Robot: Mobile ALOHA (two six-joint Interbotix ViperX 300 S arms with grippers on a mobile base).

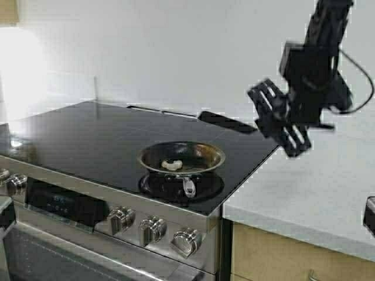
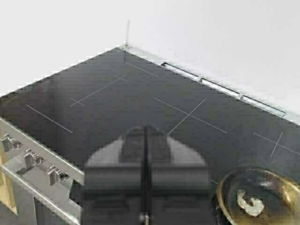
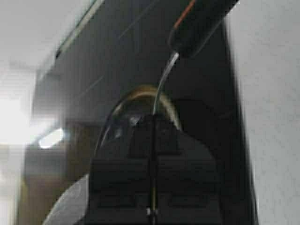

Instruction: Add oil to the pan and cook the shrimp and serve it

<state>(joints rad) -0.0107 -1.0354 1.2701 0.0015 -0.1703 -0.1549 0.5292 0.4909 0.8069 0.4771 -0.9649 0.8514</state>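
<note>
The pan (image 1: 202, 153) sits on the front right burner of the black cooktop, handle toward the stove front. The pale curled shrimp (image 1: 171, 165) lies inside it, left of centre. My left wrist view shows the pan (image 2: 276, 180) and shrimp (image 2: 250, 204) beside my left gripper (image 2: 145, 129), which is shut and empty over the front of the cooktop. My right gripper (image 1: 281, 120) hangs shut, raised to the right of the pan, above the cooktop's back right corner. From its wrist view the pan rim (image 3: 145, 91) shows beyond the fingertips. The oil is out of view.
A black-handled spatula (image 1: 225, 122) is held in my right gripper; its metal shaft (image 3: 161, 84) is pinched between my right fingertips. Stove knobs (image 1: 152, 228) line the front. A pale countertop (image 1: 316, 187) extends right of the stove.
</note>
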